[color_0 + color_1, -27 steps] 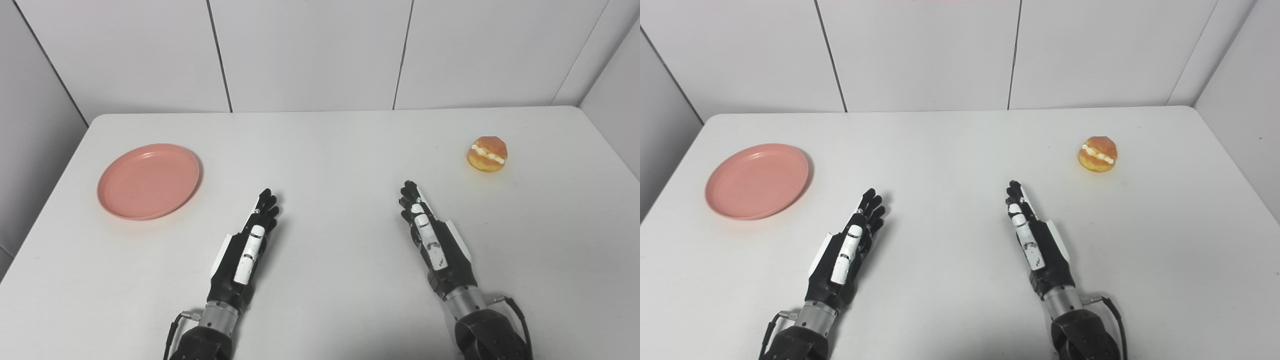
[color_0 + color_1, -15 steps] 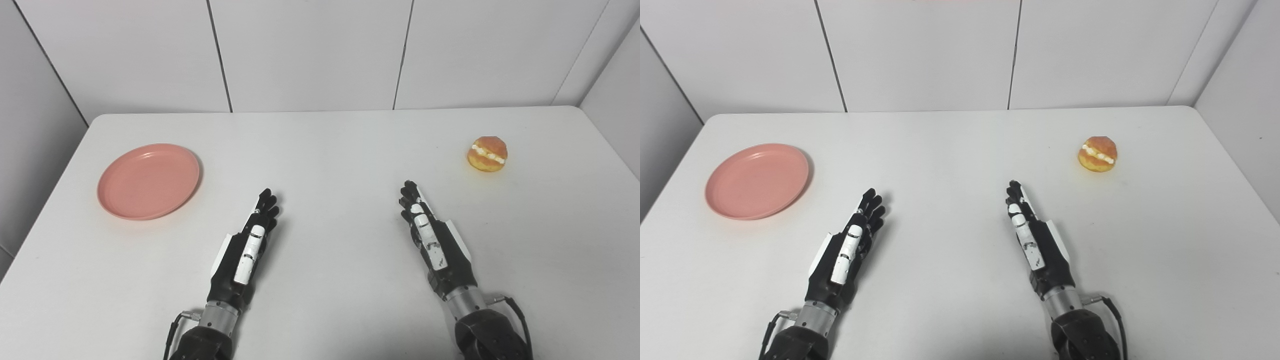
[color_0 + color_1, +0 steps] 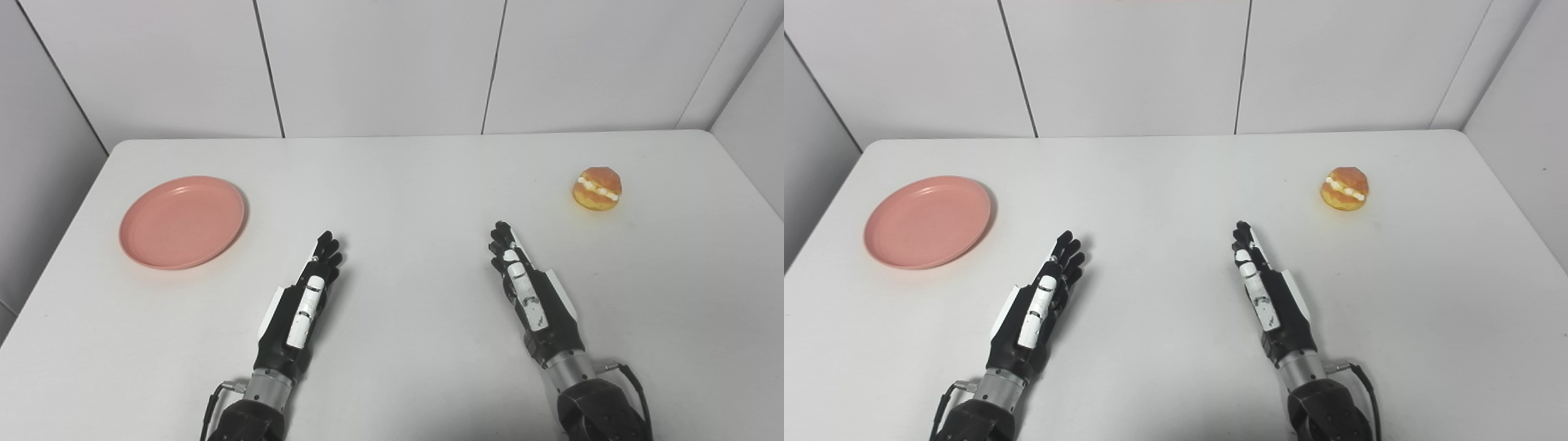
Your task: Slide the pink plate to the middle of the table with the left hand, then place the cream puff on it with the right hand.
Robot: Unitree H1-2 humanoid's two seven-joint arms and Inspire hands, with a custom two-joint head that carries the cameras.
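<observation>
Left eye view: I judge the first step has not begun. My left hand (image 3: 301, 303) lies low over the table (image 3: 404, 184), fingers stretched out straight and slightly apart, holding nothing. The pink plate (image 3: 182, 222) sits ahead of that hand and off to its outer side, well apart from the fingertips. It is round and flat, rim up, so it has no long axis to speak of. My next move, as I see it, is to swing the left hand outward and forward to the plate's rim, then draw it inward.

Right eye view: my right hand (image 3: 1268, 294) is likewise extended and empty, fingers straight. The cream puff (image 3: 1344, 188) sits ahead of it and to its outer side, near but not touching. Its cream seam runs tilted, sloping down toward the outer side; the bun itself is roundish. That hand waits, I reckon, until the plate sits between the two hands.
</observation>
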